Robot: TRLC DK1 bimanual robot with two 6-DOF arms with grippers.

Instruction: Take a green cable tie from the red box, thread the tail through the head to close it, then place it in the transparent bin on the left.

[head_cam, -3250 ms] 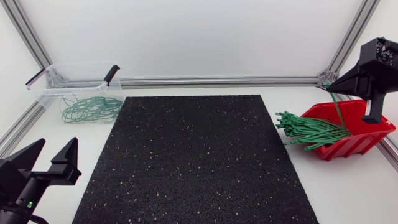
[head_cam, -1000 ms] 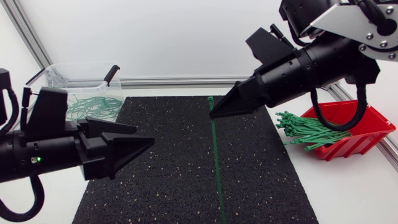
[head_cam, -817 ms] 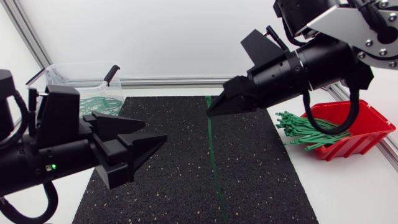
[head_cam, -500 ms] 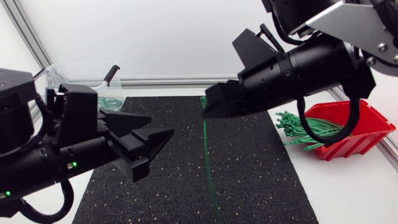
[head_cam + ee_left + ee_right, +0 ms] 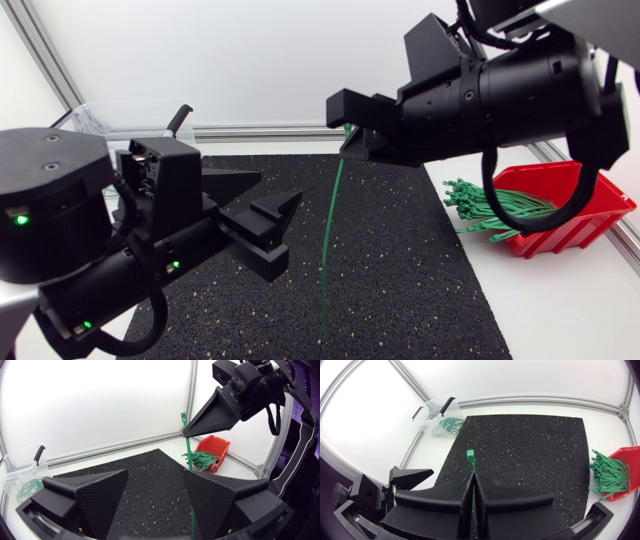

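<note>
Overhead, your right gripper [image 5: 350,138], a matte black pair of wedge fingers, reached in from the upper right of the frame to just above centre. Its jaws were pressed together on a single long green cable tie [image 5: 330,240], pinched close under the head. The tail hung free in a slight curve, ending low over the black speckled rubber mat [image 5: 420,270]. From the right wrist camera the two fingers [image 5: 445,497] met flat against each other, and the tie's small square head [image 5: 470,455] stuck out just past their tips.

Your left gripper [image 5: 287,235] came in from the lower left of the frame and pointed toward the hanging tie. Its jaws stood wide apart with nothing between them. In the left wrist camera the tie [image 5: 188,455] dropped from the tip of the right gripper [image 5: 186,434] and ran down along the inner edge of one left finger [image 5: 215,500]; contact could not be judged.

A red plastic box [image 5: 590,215] sat at the right of the frame on the white table [image 5: 570,310], with a bundle of loose green cable ties [image 5: 495,210] spilling over its edge. A transparent plastic bin [image 5: 120,112] stood at the upper left, partly hidden by your left arm; the right wrist camera showed looped green ties [image 5: 447,425] inside it.
</note>
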